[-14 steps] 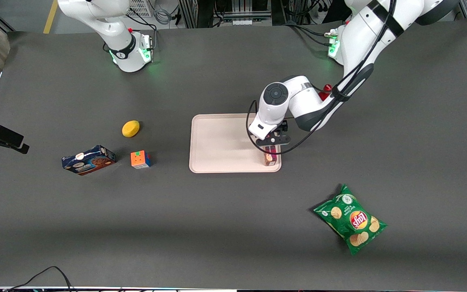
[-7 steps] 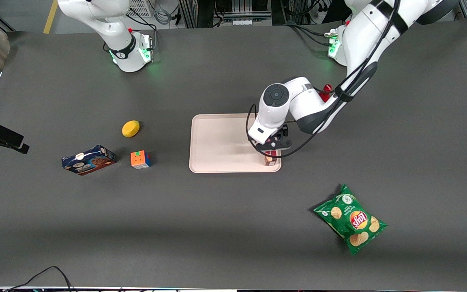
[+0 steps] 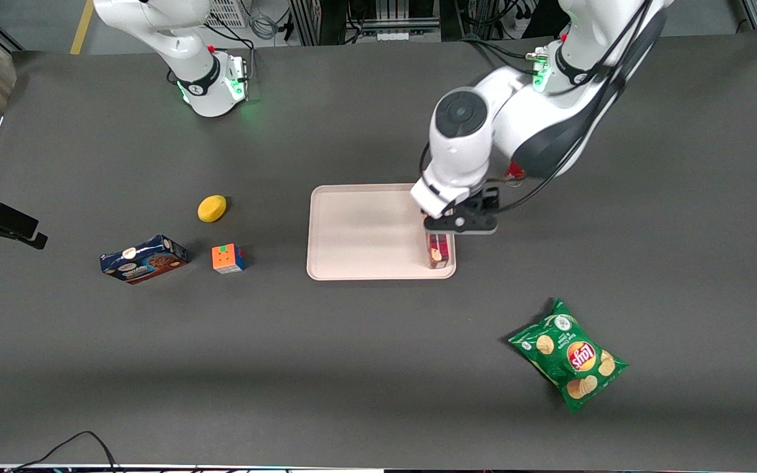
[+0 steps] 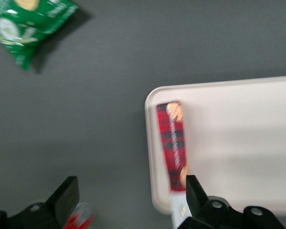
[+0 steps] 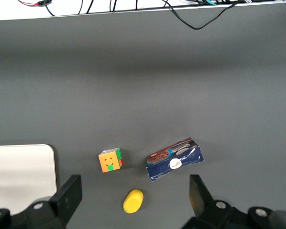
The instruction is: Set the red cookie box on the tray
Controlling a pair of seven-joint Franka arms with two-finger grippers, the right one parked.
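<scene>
Red cookie box point(image 4: 172, 145): lies flat in tray point(image 3: 359, 230), along its short edge. Gripper point(image 4: 128, 200): fingers spread, empty, above box.

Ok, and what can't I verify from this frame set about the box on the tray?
- Front view: the arm's wrist covers most of the red cookie box and part of the tray rim.
- Left wrist view: the box's white-label end is cut off behind an end effector finger; the print is motion-blurred.
- The red item beside the other finger is blurred and cropped: unidentifiable.
- Right wrist view: only a tray corner, no box.
</scene>
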